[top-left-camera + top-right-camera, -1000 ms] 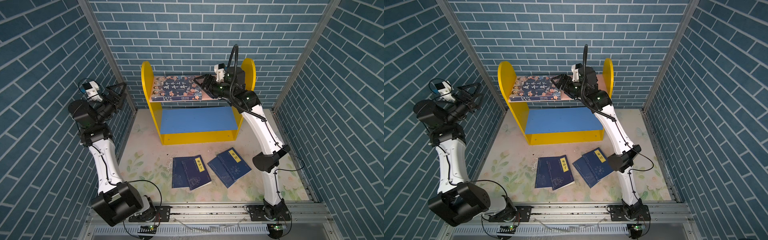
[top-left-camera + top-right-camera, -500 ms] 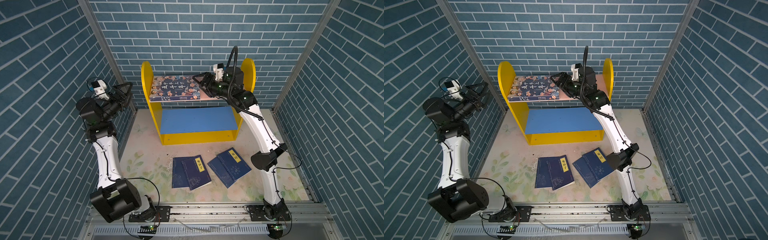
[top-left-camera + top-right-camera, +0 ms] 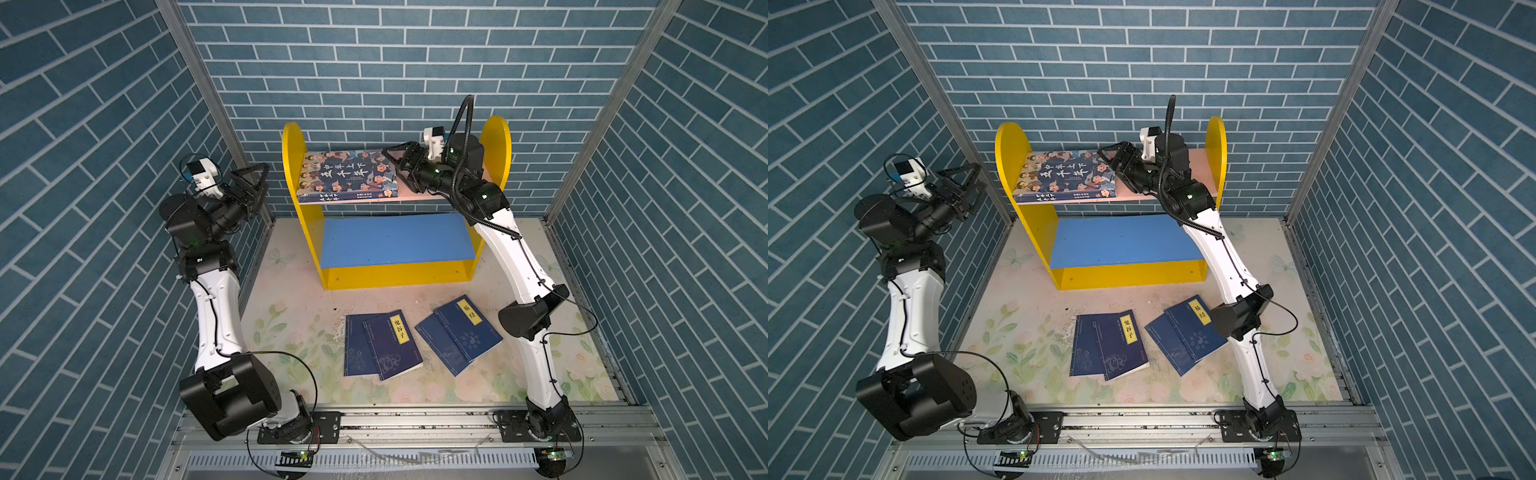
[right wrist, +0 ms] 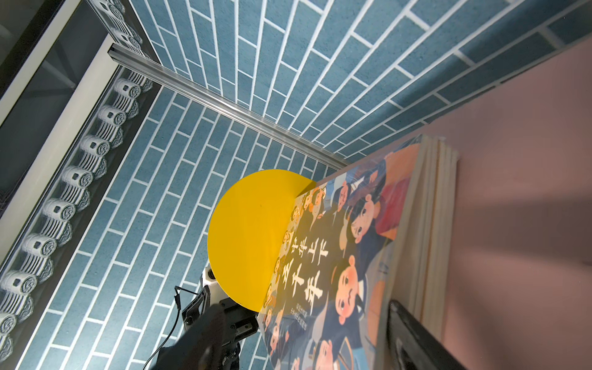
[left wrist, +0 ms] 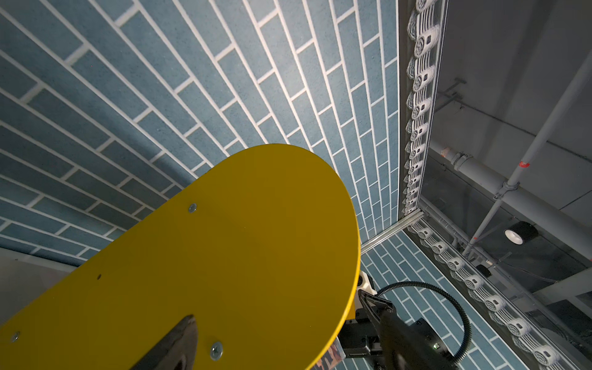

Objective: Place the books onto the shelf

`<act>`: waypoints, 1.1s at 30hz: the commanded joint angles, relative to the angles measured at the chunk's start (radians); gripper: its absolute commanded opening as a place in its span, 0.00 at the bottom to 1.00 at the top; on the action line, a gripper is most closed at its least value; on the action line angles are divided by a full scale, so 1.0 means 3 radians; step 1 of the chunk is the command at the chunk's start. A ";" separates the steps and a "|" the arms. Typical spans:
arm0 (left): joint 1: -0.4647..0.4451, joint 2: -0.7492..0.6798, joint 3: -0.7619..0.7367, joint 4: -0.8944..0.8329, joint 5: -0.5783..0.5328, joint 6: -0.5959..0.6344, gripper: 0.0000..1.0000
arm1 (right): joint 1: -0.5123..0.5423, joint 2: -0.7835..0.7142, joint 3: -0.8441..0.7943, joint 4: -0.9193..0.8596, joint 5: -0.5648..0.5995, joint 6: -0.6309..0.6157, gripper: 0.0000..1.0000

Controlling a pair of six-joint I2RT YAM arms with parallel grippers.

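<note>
Left tool [image 3: 262,182]: raised at 9 o'clock of the shelf [image 3: 293,166], just beside its yellow side panel. Fingers are spread and nothing is held.

Shelf: stands at the back of the desk [image 3: 299,316].

Thick book [image 3: 347,174]: lies flat, cover up, on the pink upper board [image 3: 1202,170], at the board's 9 o'clock end.

Right tool [image 3: 390,161]: at 3 o'clock of the thick book, over the pink board. It is released, jaws wide. One finger sits just beside the page edge; contact cannot be confirmed.

Thin books [image 3: 380,345]: four lie on the desk at 6 o'clock of the shelf, in two overlapping pairs, well apart from both tools. The top copy of each pair shows a yellow label.
</note>
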 commanded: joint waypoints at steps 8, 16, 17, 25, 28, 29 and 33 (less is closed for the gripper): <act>-0.0008 -0.0327 0.0756 -0.2226 0.0167 0.2485 0.87 | 0.0022 -0.0321 -0.0020 -0.0471 0.0297 -0.0236 0.84; -0.0009 -0.0463 0.0700 -0.2507 0.0099 0.2722 0.87 | 0.0090 -0.0463 -0.0111 -0.0798 0.0290 -0.0233 0.84; -0.0009 -0.0474 0.0672 -0.2489 0.0098 0.2695 0.87 | 0.0107 -0.0463 -0.0112 -0.0826 0.0280 -0.0224 0.84; -0.0009 -0.0548 0.0552 -0.2410 -0.0050 0.2659 0.87 | 0.0184 -0.0445 -0.0115 -0.1020 0.0305 -0.0207 0.84; -0.0012 -0.0557 0.0525 -0.2486 -0.0063 0.2818 0.84 | 0.0214 -0.0414 -0.0117 -0.0966 0.0288 -0.0177 0.83; -0.0014 -0.0555 0.0521 -0.2531 -0.0083 0.2889 0.83 | 0.0222 -0.0409 -0.0117 -0.0955 0.0287 -0.0168 0.83; -0.0019 -0.0556 0.0474 -0.2670 -0.0183 0.3116 0.83 | 0.0249 -0.0389 -0.0127 -0.0972 0.0287 -0.0158 0.84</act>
